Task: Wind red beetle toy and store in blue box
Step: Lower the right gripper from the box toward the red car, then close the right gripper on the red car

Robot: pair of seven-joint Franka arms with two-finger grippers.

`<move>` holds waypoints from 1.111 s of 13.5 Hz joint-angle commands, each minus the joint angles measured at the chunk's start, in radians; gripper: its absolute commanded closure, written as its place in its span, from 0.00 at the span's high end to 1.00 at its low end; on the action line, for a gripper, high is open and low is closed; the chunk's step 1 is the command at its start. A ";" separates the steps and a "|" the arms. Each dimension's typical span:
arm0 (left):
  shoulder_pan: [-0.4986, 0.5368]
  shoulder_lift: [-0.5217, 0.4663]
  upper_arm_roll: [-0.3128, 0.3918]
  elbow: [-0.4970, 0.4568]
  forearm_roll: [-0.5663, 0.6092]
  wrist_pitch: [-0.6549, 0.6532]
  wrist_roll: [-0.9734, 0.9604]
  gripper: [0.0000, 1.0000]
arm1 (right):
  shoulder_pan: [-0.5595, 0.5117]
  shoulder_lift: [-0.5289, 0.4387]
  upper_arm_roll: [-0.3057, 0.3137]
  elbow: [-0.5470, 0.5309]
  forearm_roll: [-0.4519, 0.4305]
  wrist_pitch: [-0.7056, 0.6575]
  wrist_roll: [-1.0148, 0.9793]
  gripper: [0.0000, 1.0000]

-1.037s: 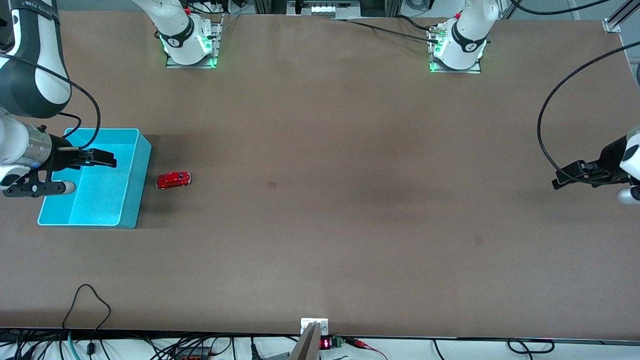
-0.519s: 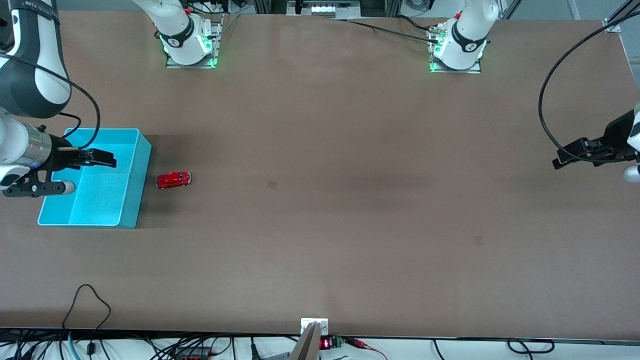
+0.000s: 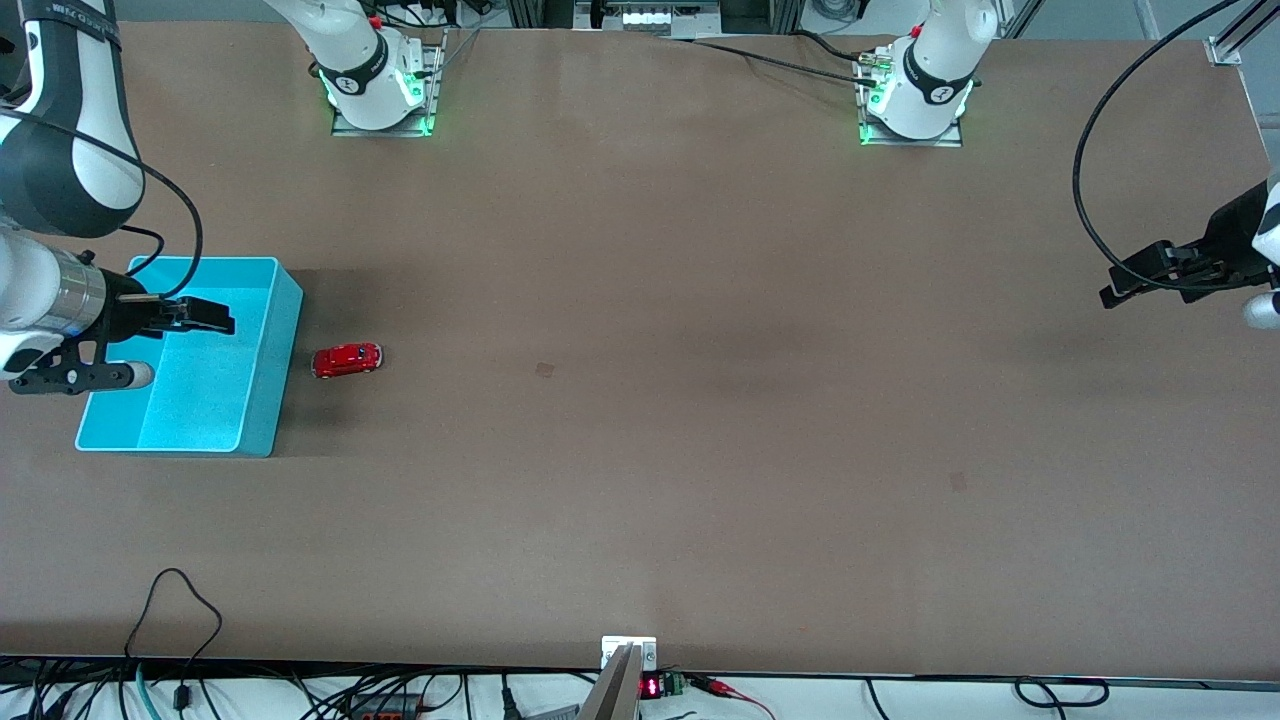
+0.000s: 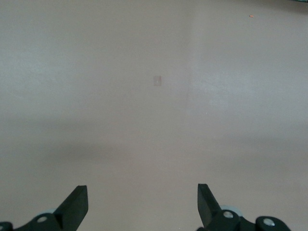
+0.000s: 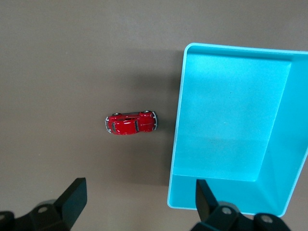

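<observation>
Beetle toy (image 3: 346, 359) sits tiny beside blue box (image 3: 262, 400); right hand (image 3: 205, 315), wide, hangs well clear of it; left hand (image 3: 1125, 285) wide, waiting.

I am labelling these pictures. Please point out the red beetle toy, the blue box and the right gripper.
red beetle toy (image 3: 346, 360), front view, on its roof.
blue box (image 3: 281, 362), front view, on the outer wall beside the toy.
right gripper (image 3: 222, 320), front view, between its open fingertips, over the box.

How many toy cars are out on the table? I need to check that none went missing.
1. The red beetle toy sits on the table beside the blue box, toward the right arm's end. The box looks empty inside, though the right arm covers part of it.
</observation>
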 commanded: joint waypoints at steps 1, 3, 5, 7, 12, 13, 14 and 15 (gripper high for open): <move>0.001 -0.041 -0.007 -0.040 0.002 0.002 -0.009 1.00 | 0.020 -0.026 0.000 -0.099 0.025 0.043 -0.025 1.00; -0.004 -0.072 -0.019 -0.083 0.019 0.018 -0.006 1.00 | 0.026 -0.068 0.009 -0.248 0.026 0.171 -0.059 1.00; 0.008 -0.101 -0.039 -0.113 0.031 0.016 -0.002 1.00 | 0.013 -0.085 0.041 -0.351 0.026 0.282 -0.233 1.00; 0.007 -0.093 -0.042 -0.100 0.048 0.006 0.012 1.00 | 0.003 -0.072 0.064 -0.405 0.020 0.382 -0.473 1.00; 0.008 -0.099 -0.041 -0.083 0.057 -0.035 0.029 1.00 | -0.020 -0.030 0.146 -0.560 -0.111 0.666 -0.804 1.00; 0.008 -0.099 -0.041 -0.083 0.056 -0.055 0.043 1.00 | -0.020 -0.013 0.150 -0.559 -0.153 0.693 -0.860 1.00; 0.010 -0.101 -0.038 -0.084 0.053 -0.069 0.041 1.00 | -0.023 0.007 0.152 -0.559 -0.181 0.732 -0.935 1.00; 0.010 -0.099 -0.031 -0.084 0.053 -0.064 0.041 1.00 | -0.021 0.030 0.154 -0.557 -0.192 0.764 -1.014 1.00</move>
